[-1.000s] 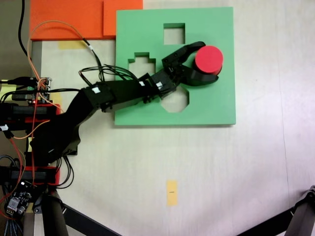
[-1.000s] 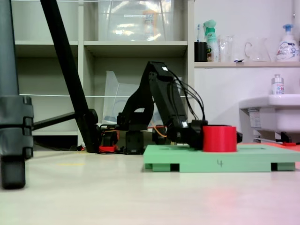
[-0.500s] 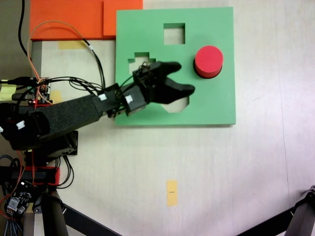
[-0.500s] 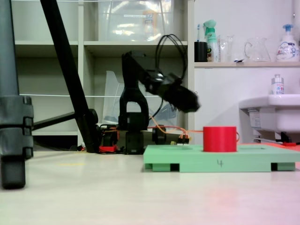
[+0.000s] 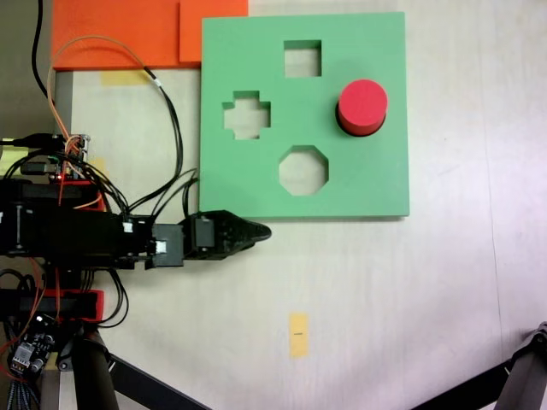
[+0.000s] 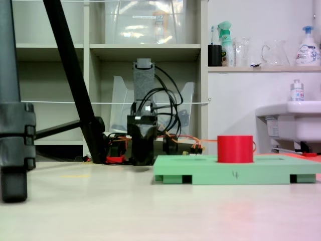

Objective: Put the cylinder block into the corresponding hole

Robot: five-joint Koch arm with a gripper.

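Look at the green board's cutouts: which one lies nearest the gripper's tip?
The octagonal cutout. It sits closest to the board's near edge, just up and right of the gripper in the top-down fixed view; the cross cutout and square cutout lie farther up.

The pale bench [image 5: 410, 290] carries a green foam board [image 5: 376, 184] lying flat near its far side, and in the low fixed view the board [image 6: 210, 173] sits raised on short feet. Orange foam sheets [image 5: 120, 30] lie at the board's upper left corner, touching its edge. A small yellow tape strip [image 5: 297, 334] is stuck on the bare surface, well apart from the board, and tripod legs [image 5: 128, 376] stand at the near edge.
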